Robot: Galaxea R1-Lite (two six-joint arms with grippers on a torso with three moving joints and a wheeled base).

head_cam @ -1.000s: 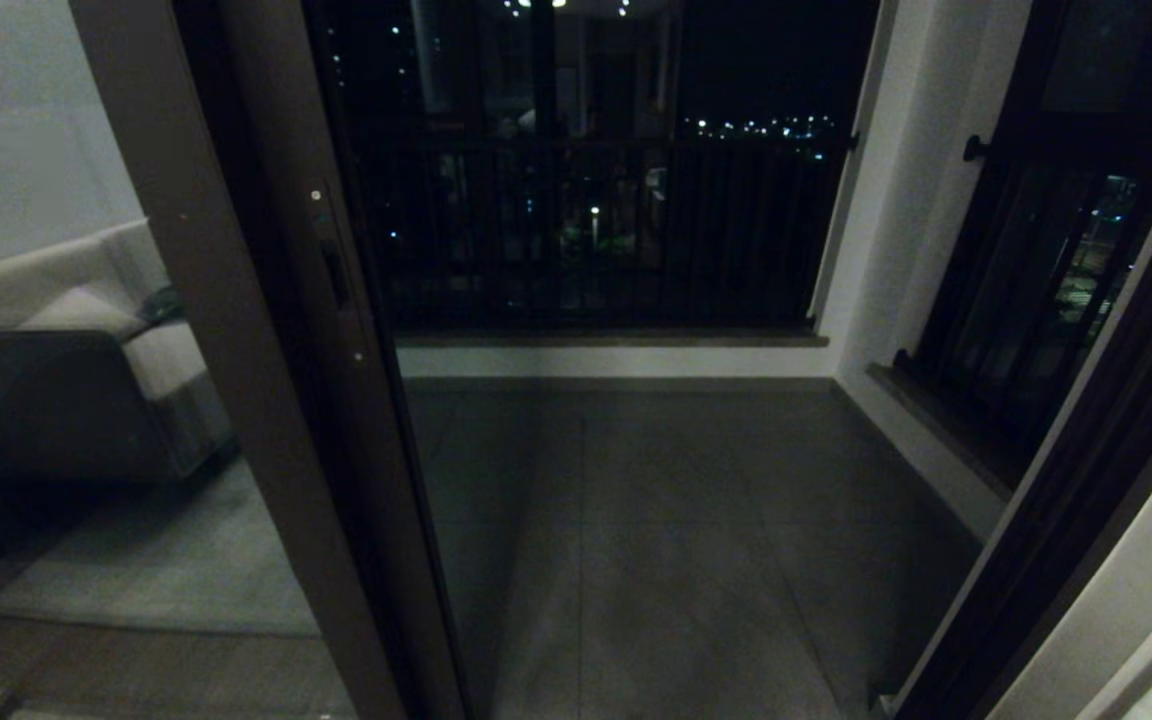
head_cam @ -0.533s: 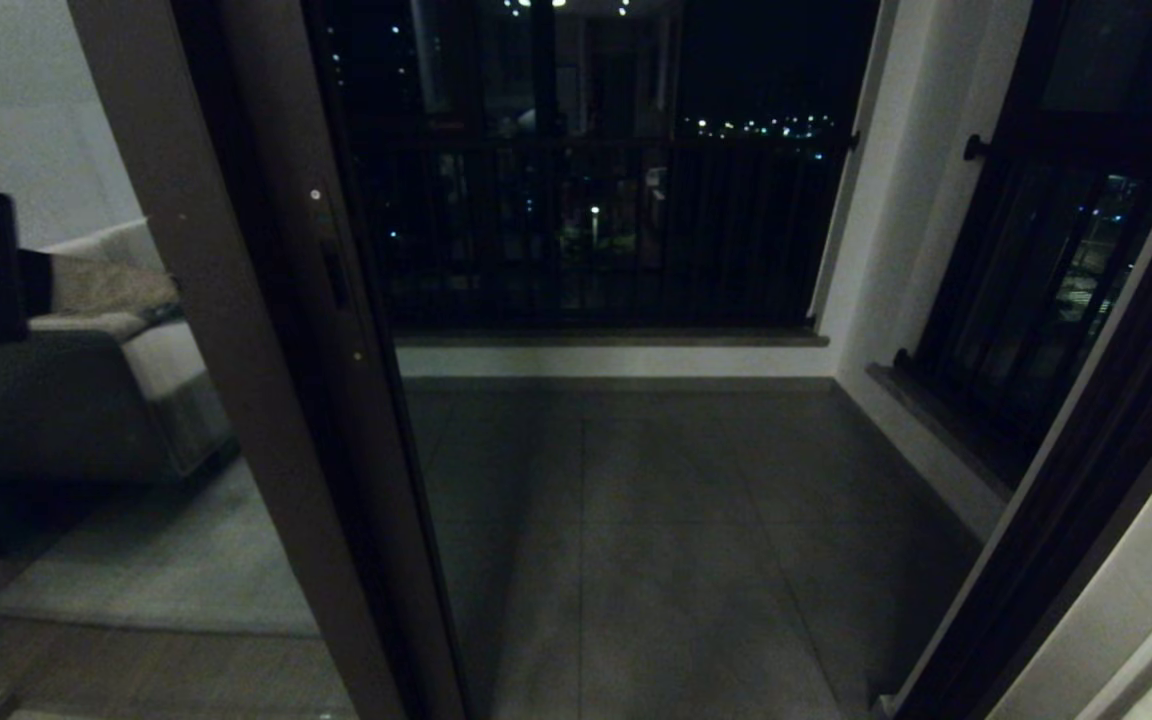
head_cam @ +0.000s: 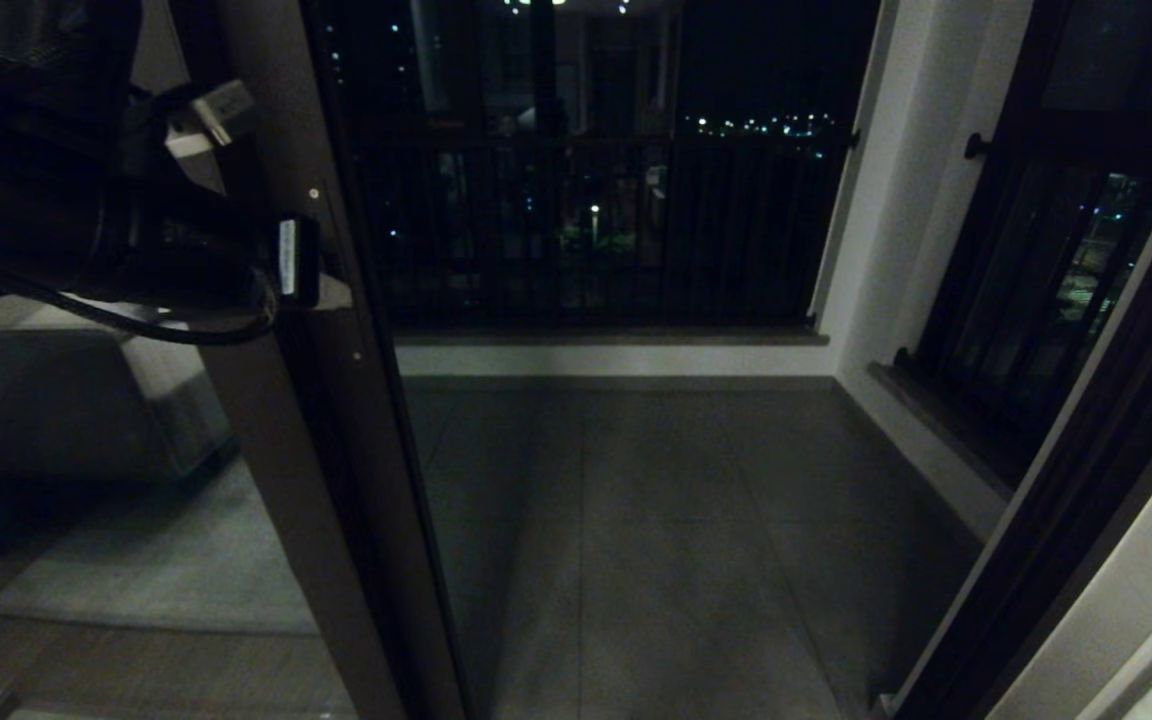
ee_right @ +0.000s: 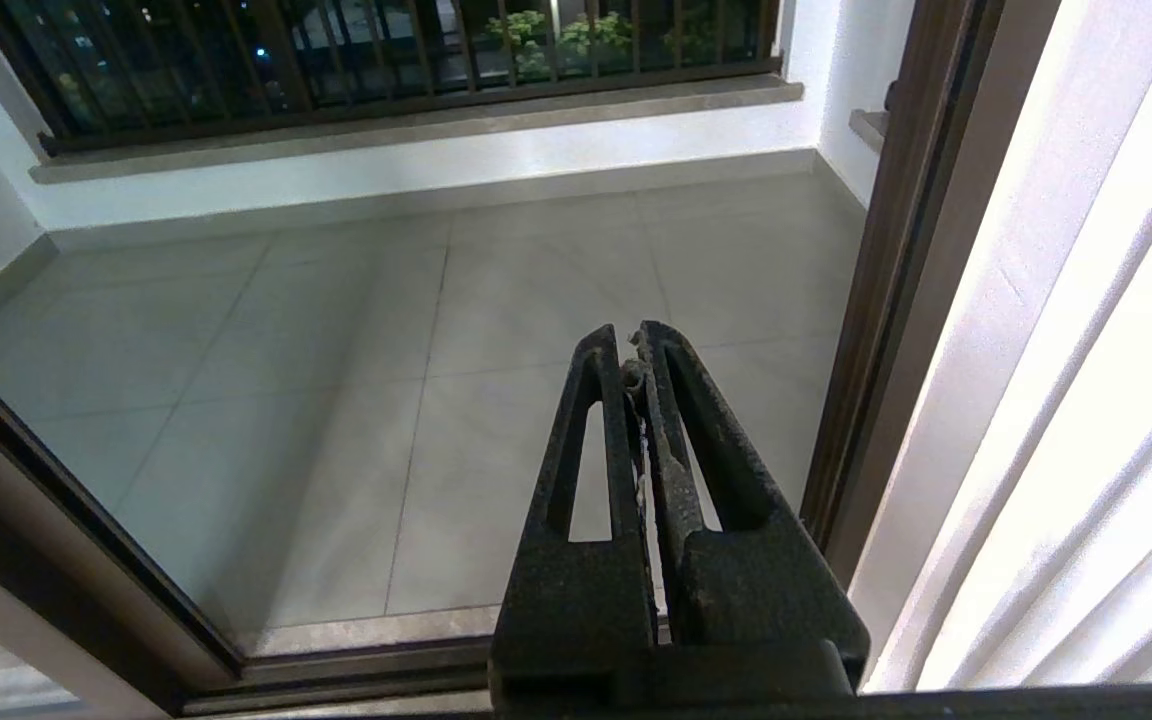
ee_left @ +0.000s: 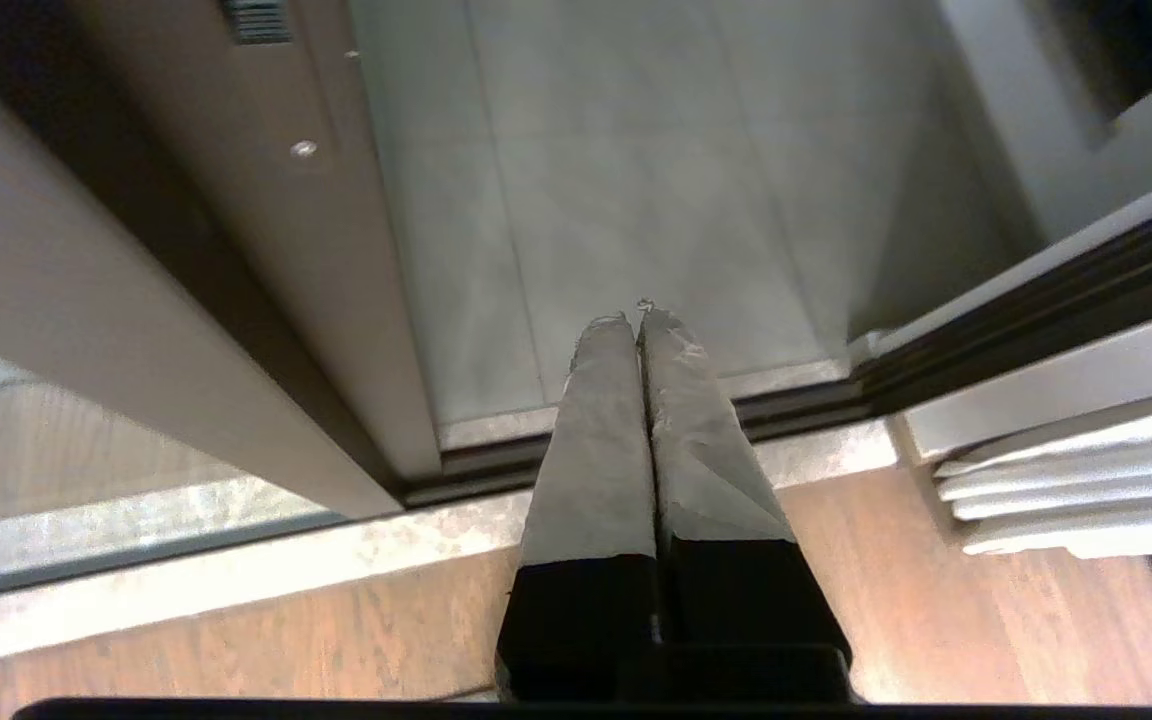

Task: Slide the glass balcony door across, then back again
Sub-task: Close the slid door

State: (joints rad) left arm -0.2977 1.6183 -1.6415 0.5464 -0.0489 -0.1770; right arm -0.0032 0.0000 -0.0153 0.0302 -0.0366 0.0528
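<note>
- Beside the glass balcony door (head_cam: 336, 420), up high near its brown frame, one left gripper (ee_left: 639, 318) is raised; from the head, the dark arm body, its cable and some pale parts show against the frame.
- Its two fingers (ee_left: 601, 440) are pressed flat together with nothing between them, and they hang in the air just beside the door's edge, over the floor track (ee_left: 636, 440). I cannot tell if the arm touches the frame.
- One glass balcony door stands pushed to the side, so the doorway is open and the gray tile floor (head_cam: 676, 540) of the balcony shows.
- Two small shiny screws sit on the door's edge, one above the other.
- One right gripper (ee_right: 636, 345) hangs low on the far side of the doorway from the door, near the white wall (ee_right: 1056, 380). Its two fingers are closed too, holding nothing.
- Past the door, at the back of the balcony, one black railing (head_cam: 596, 230) has many thin bars, with city lights behind it.
- One dark window (head_cam: 1046, 250) sits in the side wall, well apart from the door.
</note>
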